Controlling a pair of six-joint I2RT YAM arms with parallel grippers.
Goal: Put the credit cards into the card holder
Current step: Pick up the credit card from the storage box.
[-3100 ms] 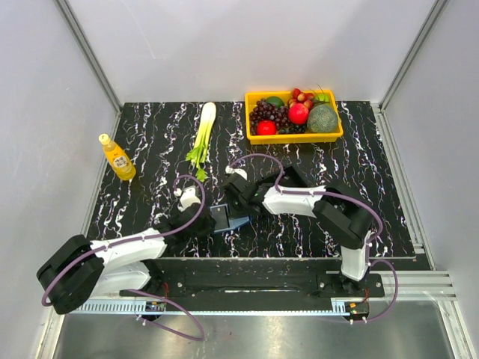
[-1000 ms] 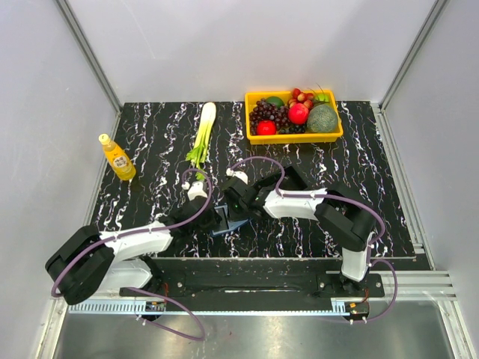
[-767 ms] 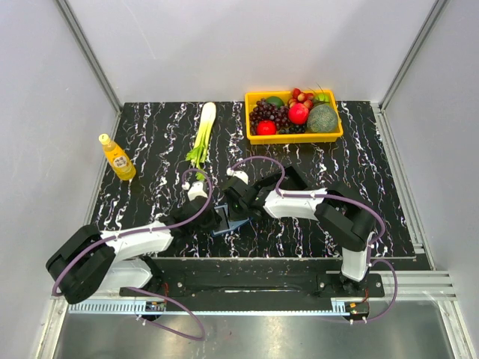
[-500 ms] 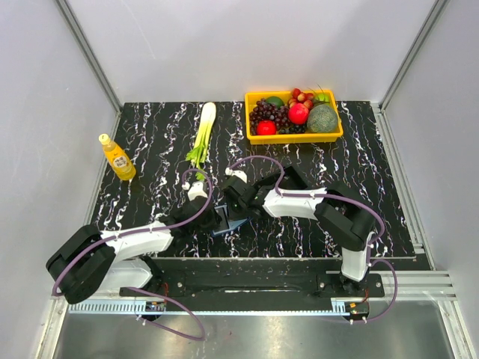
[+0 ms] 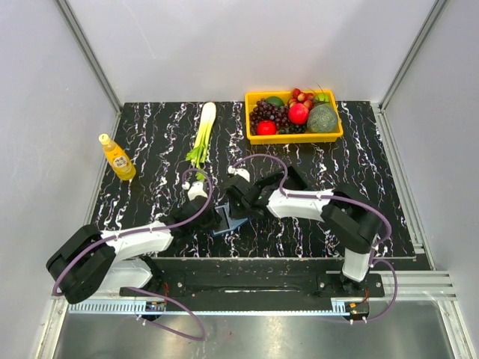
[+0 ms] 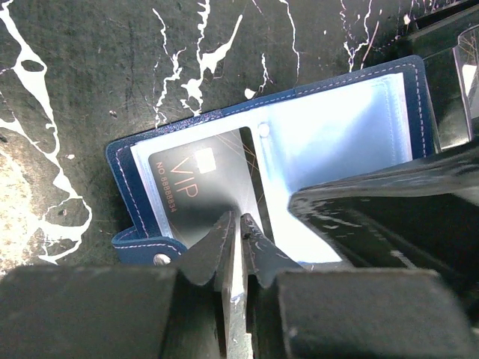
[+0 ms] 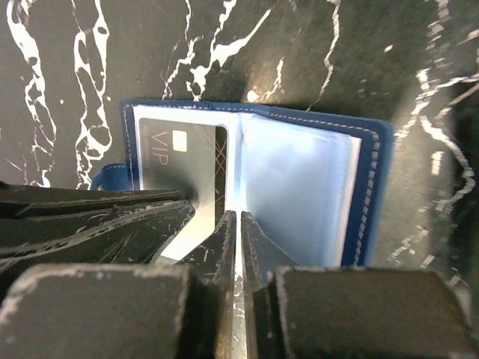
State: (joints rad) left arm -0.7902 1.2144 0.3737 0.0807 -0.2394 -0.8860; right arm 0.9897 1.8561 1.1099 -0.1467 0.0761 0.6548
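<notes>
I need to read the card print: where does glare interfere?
Left wrist: glare streaks the black VIP card near the fingertips, print legible. Right wrist: clear sleeves of the navy-blue folding card holder shine pale. Top external: card too small.

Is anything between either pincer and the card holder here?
Nothing visible does. The left pincer and right pincer are both at the open card holder, each closed on a thin pale leaf of it. A black VIP card lies inside.

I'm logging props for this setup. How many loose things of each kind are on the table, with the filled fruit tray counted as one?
Card holder: 1
Card: 1
Juice bottle: 1
Celery stalk: 1
Fruit tray: 1
Black tray: 1
Total: 6
</notes>
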